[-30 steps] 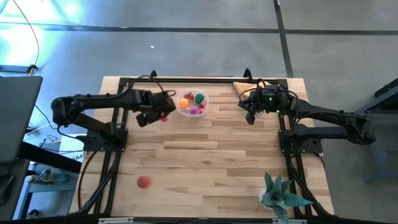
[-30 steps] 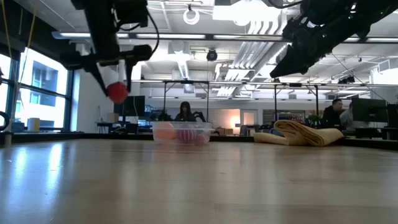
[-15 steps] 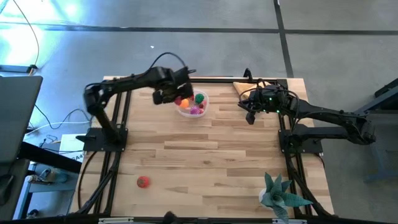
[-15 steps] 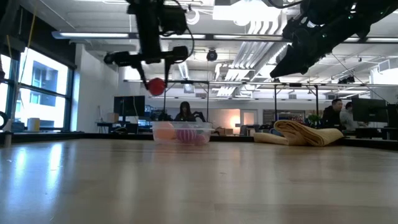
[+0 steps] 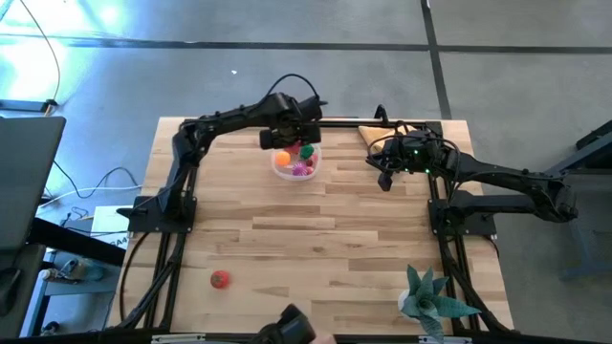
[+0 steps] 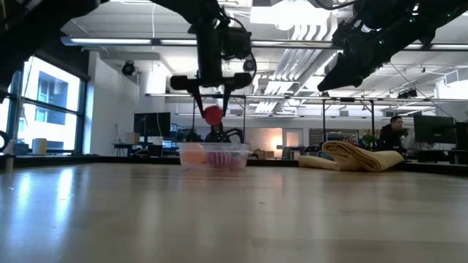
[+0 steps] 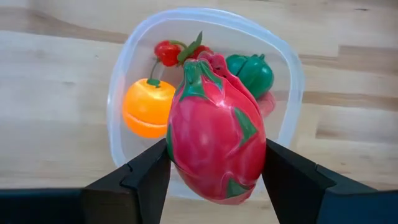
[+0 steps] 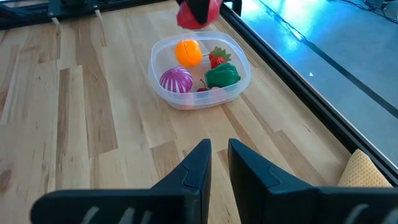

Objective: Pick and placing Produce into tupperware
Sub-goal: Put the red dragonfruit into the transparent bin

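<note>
Overhead view first: the left gripper (image 5: 292,143) hangs over the clear tupperware (image 5: 295,160) at the upper centre of the frame, at the counter's (image 5: 335,239) far edge. Inside the tub sit an orange fruit (image 5: 282,158), a green piece (image 5: 307,150) and a magenta one (image 5: 302,169). One small red produce piece (image 5: 220,279) lies alone at the lower left, well apart. The right gripper (image 5: 385,177) waits at the upper right, near a tan cloth (image 5: 371,133); a teal spiky plant (image 5: 430,298) stands at the lower right.

Low view: the left jaws grasp a red fruit (image 6: 213,115) in the air, directly above the tupperware (image 6: 213,155).

Left wrist view: that fruit is a pink-red dragon fruit (image 7: 214,130) with green scales, pinched across its widest part, with the tub's rim (image 7: 118,102) below it. It looks like hollow, hard, glossy plastic, so probably light, stiff and somewhat slippery; a hold across the belly, as here, seems best. It is much smaller than the tub's opening, so it should fit.

Right wrist view: the right jaws are nearly clenched and hold nothing; the tupperware (image 8: 199,73) sits in the upper centre with the red fruit (image 8: 198,12) above it.
</note>
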Robot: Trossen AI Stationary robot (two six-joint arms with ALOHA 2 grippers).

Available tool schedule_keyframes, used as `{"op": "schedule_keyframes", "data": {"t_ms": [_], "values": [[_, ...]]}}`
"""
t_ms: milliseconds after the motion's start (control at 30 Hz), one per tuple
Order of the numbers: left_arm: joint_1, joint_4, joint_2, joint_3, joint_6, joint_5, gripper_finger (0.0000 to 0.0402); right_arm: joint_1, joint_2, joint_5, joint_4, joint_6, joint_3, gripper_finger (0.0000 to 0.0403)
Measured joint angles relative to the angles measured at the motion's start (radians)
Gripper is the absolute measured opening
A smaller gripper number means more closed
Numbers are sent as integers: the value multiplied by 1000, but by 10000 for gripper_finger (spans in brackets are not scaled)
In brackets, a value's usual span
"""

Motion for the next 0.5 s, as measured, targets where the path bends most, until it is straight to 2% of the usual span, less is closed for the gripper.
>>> {"op": "schedule_keyframes", "data": {"t_ms": [500], "values": [[5,-4,101,7,-27,26,218,0,0,0,0,0,0,44]]}}
